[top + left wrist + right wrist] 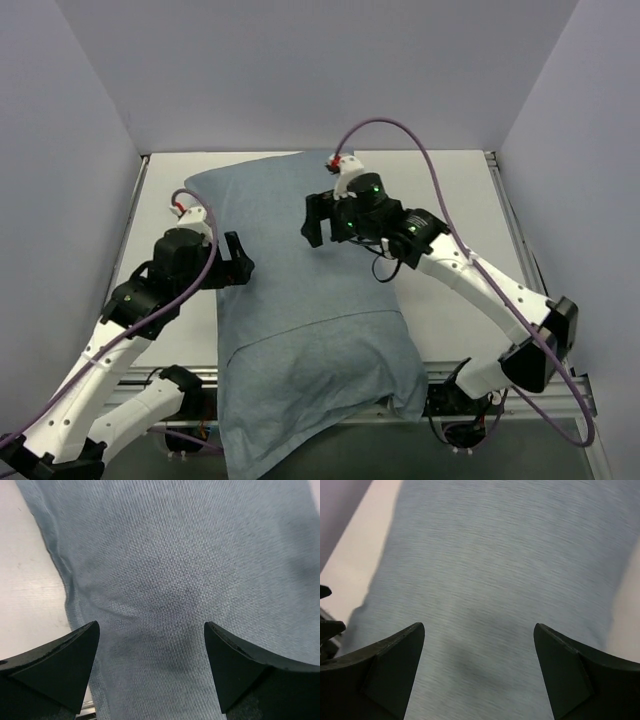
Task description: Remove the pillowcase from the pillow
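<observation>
Pillowcase (300, 300): one only, its blue-grey side showing, lying lengthwise down the middle of the top view. It is flat and limp, with no pillow inside. Its far end sits near the back wall (320, 70). Its near end droops over the near edge of the one table (460, 190) at the bottom of the frame.

I have two claws, both spread wide and gripping nothing. My left claw (235, 262) is at the cloth's left long edge, at mid-frame. In my left wrist view that edge runs down the left side, with bare table beside it. My right claw (318, 218) is over the cloth's upper middle, and cloth fills the gap between its fingers (395, 650).

Open table is broad on the right of the frame and a narrow strip on the left. A side wall closes in each flank.
</observation>
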Robot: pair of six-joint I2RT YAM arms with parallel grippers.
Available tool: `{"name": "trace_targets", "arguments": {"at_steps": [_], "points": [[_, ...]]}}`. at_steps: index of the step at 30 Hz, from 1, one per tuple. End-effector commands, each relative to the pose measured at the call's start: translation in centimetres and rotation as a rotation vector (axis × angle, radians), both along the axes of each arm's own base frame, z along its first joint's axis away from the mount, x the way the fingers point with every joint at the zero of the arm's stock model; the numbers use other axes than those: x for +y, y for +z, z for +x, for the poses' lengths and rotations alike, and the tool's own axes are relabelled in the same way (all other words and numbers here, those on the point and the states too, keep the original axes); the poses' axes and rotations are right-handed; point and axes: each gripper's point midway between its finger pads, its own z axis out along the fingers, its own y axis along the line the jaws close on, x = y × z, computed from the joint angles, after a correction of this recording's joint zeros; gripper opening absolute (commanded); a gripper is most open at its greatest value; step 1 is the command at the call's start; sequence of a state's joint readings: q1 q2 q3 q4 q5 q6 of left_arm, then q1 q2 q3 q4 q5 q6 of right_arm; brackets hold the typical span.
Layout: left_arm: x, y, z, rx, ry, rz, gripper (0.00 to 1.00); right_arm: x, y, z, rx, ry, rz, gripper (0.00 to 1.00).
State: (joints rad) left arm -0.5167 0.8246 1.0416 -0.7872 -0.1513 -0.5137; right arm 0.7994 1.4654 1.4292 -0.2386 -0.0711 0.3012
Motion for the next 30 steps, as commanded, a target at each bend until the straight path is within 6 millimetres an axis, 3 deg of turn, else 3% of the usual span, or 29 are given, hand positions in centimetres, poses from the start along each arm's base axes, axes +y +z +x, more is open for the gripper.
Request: {"name": "trace_targets", "arguments": {"at_steps": [1, 2, 4, 9, 11, 13, 14, 16, 17, 18, 19, 20, 23, 27, 28, 29, 30], "points": [[-2.7, -1.9, 1.2, 0.038, -0.079, -0.049, 0.94, -5.3, -0.7, 0.4, 0.016, -0.141, -0.013, 0.86], [-3.3, -2.0, 1.8, 0.027, -0.087, -0.068, 0.94, -7.0, -1.9, 0.6, 0.042, -0.175, -0.028, 0.87], [-4.3, -3.5, 2.4, 0.07, -0.102, -0.088, 0.94, -8.0, -3.1, 0.5, 0.072, -0.188, -0.032, 0.88], [-6.6, -5.3, 3.5, 0.113, -0.141, -0.149, 0.94, -8.2, -6.5, 0.7, 0.161, -0.136, 0.031, 0.89], [-7.1, -6.6, 3.3, 0.155, -0.151, -0.16, 0.94, -7.1, -8.6, 1.0, 0.212, -0.084, 0.015, 0.85], [-7.0, -7.8, 2.5, 0.192, -0.151, -0.163, 0.94, -5.7, -9.0, 1.6, 0.22, -0.03, 0.023, 0.81], [-6.7, -8.3, 2.2, 0.204, -0.143, -0.163, 0.94, -4.9, -10.4, 2.0, 0.248, -0.009, 0.011, 0.76], [-6.3, -8.3, 1.4, 0.201, -0.119, -0.192, 0.94, -3.3, -10.0, 3.1, 0.225, 0.032, 0.026, 0.7], [-5.9, -9.2, 1.0, 0.214, -0.101, -0.19, 0.94, -2.6, -11.4, 3.8, 0.247, 0.049, 0.008, 0.63], [-5.8, -9.3, 0.7, 0.217, -0.083, -0.209, 0.94, -1.9, -11.6, 4.2, 0.247, 0.07, 0.008, 0.59], [-5.6, -8.9, 0.4, 0.198, -0.077, -0.226, 0.94, -0.9, -10.2, 5.3, 0.203, 0.091, 0.017, 0.54], [-5.0, -9.8, 0.2, 0.207, -0.053, -0.219, 0.94, -0.2, -11.4, 6.1, 0.216, 0.102, -0.002, 0.44], [-4.3, -10.0, 0.1, 0.193, -0.014, -0.23, 0.94, 1.9, -10.5, 8.8, 0.153, 0.139, -0.013, 0.33], [-4.5, -10.1, 1.1, 0.188, -0.014, -0.212, 0.94, 3.8, -9.5, 12.5, 0.069, 0.157, -0.029, 0.32], [-4.5, -9.9, 1.5, 0.18, -0.015, -0.206, 0.94, 3.9, -10.8, 13.2, 0.084, 0.148, -0.051, 0.32], [-4.4, -9.7, 2.0, 0.171, -0.01, -0.192, 0.94, 4.7, -8.9, 14.3, 0.042, 0.149, -0.03, 0.31], [-4.3, -9.3, 2.9, 0.157, -0.008, -0.166, 0.94, 5.0, -8.8, 14.7, 0.042, 0.15, -0.027, 0.31]]}}
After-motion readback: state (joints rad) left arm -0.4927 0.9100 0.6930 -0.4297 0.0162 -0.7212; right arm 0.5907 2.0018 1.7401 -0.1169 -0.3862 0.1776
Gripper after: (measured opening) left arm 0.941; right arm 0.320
